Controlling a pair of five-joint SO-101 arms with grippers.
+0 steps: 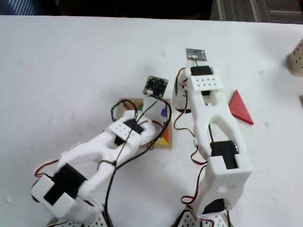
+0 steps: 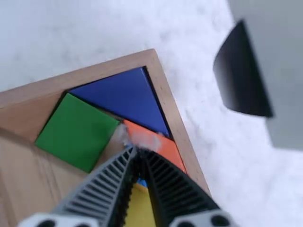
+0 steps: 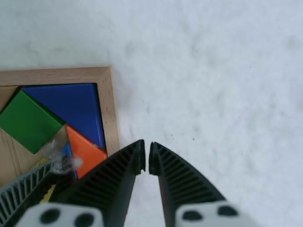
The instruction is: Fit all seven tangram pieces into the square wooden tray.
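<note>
The square wooden tray [image 2: 165,94] holds a large blue triangle [image 2: 123,94], a green square [image 2: 75,130], an orange piece [image 2: 165,146] and a yellow piece [image 2: 139,208]. My left gripper [image 2: 137,152] is shut, its tip just above the orange piece, close to the blue triangle's corner. A sliver of a small blue piece shows under its fingers. My right gripper [image 3: 146,158] is shut over bare table just outside the tray's rim [image 3: 108,104]. A red triangle [image 1: 240,108] lies on the table on the right arm's far side from the tray [image 1: 166,144].
A beige perforated object [image 1: 296,59] stands at the table's right edge. The left arm [image 1: 94,156] lies across the tray's near side and hides much of it from above. The white table ends at the back against a dark floor.
</note>
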